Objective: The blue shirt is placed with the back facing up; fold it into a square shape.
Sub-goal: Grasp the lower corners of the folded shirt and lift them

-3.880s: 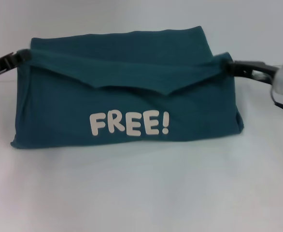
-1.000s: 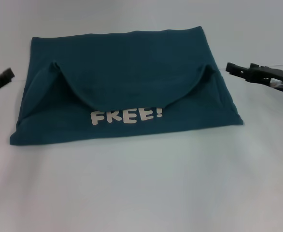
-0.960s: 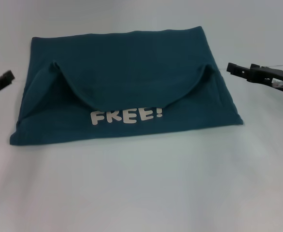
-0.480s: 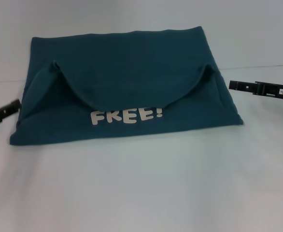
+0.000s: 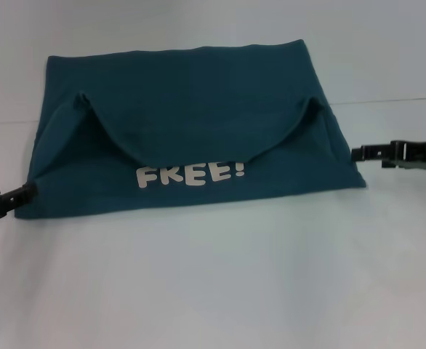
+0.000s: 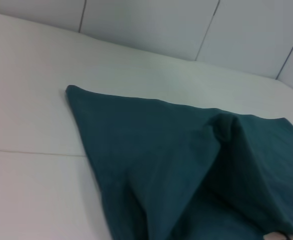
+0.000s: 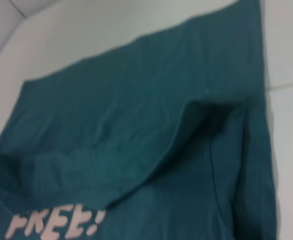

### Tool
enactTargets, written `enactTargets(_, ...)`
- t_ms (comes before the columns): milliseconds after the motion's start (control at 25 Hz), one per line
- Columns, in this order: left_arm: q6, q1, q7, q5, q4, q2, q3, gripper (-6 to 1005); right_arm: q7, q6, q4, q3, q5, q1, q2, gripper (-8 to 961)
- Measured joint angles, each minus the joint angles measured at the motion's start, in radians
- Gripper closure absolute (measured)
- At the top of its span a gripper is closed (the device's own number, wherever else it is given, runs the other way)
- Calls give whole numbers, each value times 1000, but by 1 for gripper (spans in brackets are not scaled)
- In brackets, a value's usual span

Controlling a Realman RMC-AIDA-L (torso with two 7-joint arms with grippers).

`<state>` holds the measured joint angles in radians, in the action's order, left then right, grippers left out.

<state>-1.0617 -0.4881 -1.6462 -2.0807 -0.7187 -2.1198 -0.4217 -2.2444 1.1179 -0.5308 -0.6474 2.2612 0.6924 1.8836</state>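
Lying flat in the middle of the white counter [image 5: 213, 291] is the big dark teal-blue cotton T-shirt [image 5: 191, 94], already folded down into a wide rectangle. A curved flap droops from its upper half toward the near edge, and it covers the tops of the white "FREE!" letters [image 5: 191, 174] (so only the lower part of the word reads properly). Small pockets of cloth stand up a little at both ends of that flap.

The left end effector [image 5: 25, 193] sits low at the shirt's near left corner, right at the fabric edge, maybe touching it. Whether its fingers are spread or closed is hard to tell from here. The right end effector [image 5: 358, 153] hangs just beside the shirt's right edge, near the front right corner, apart from the cloth by a sliver. Can't tell how far open that one is either.

Both wrist views show only shirt and counter, no fingers.
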Motion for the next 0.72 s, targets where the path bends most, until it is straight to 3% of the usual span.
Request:
enactTargets(160, -23, 11, -1, 1, -16, -2, 0, 122, -5, -23, 8, 0, 36, 6, 16, 66)
enactTargets(440, -27, 12, -1, -3, -14, -3, -1, 122, 26, -175, -5, -50, 37, 17, 88, 69)
enactTargets(600, -28, 13, -1, -5, -13, -3, -2, 122, 26, -220, -6, -84, 36, 24, 108, 70)
enactTargets(720, -28, 13, -1, -6, -12, -3, -2, 122, 25, -210, -10, -84, 32, 25, 105, 71)
